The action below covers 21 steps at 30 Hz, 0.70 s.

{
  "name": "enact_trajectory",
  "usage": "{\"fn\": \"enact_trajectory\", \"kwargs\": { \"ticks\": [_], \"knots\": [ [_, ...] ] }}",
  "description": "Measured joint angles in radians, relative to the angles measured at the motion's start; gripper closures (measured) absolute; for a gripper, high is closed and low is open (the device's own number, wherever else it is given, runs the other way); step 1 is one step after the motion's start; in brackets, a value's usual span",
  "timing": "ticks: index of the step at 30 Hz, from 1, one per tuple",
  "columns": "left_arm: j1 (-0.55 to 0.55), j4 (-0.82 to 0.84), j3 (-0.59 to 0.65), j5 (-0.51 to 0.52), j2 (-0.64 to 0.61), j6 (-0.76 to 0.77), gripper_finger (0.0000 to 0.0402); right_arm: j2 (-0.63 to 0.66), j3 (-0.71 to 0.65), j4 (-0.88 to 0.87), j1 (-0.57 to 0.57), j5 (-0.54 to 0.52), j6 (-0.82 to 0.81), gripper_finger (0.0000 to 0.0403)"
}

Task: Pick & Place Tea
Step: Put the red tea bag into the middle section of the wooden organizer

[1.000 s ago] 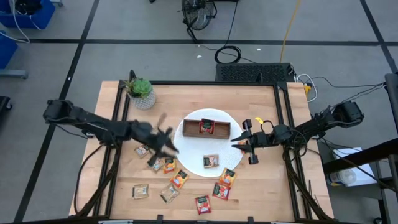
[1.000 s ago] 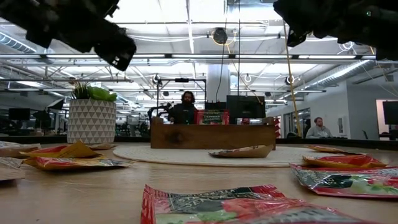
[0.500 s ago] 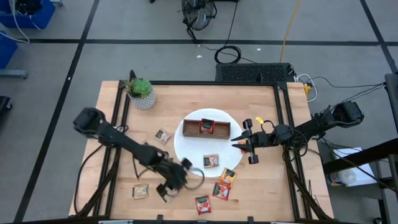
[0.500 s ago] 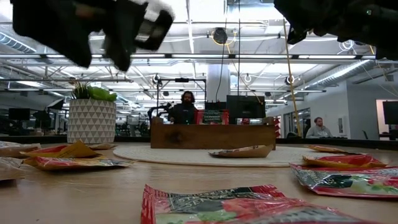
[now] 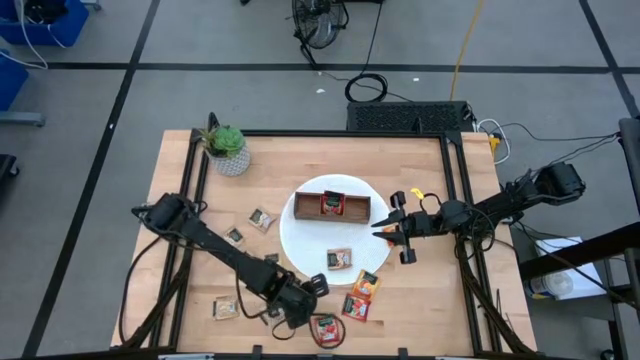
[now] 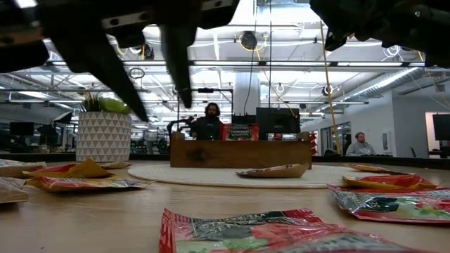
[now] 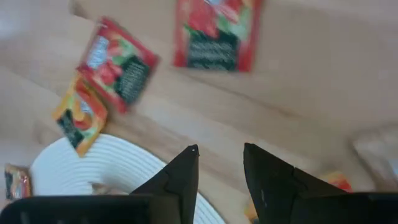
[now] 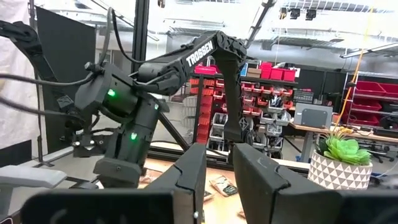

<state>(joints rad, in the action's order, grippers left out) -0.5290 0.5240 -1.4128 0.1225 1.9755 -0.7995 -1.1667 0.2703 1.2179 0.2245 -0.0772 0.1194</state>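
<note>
High view: left claw [image 5: 318, 305] released, empty, just above red tea sachet [image 5: 326, 329] near table's front edge

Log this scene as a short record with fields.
left gripper: low over the table's front edge, beside a red sachet, jaws apart, empty
right gripper: hovering at the plate's right rim, nothing visibly held
tray: on the plate, one red sachet inside
plant: back left corner
</note>
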Motion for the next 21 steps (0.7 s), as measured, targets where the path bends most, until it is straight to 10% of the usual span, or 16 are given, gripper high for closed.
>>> {"fn": "enact_trajectory", "kwargs": {
  "ticks": [21],
  "knots": [
    [0.013, -0.12, 0.01, 0.04, 0.031, -0.126, 0.027, 0.0, 0.0, -0.073, 0.0, 0.0, -0.013, 0.033]
  ]
}}
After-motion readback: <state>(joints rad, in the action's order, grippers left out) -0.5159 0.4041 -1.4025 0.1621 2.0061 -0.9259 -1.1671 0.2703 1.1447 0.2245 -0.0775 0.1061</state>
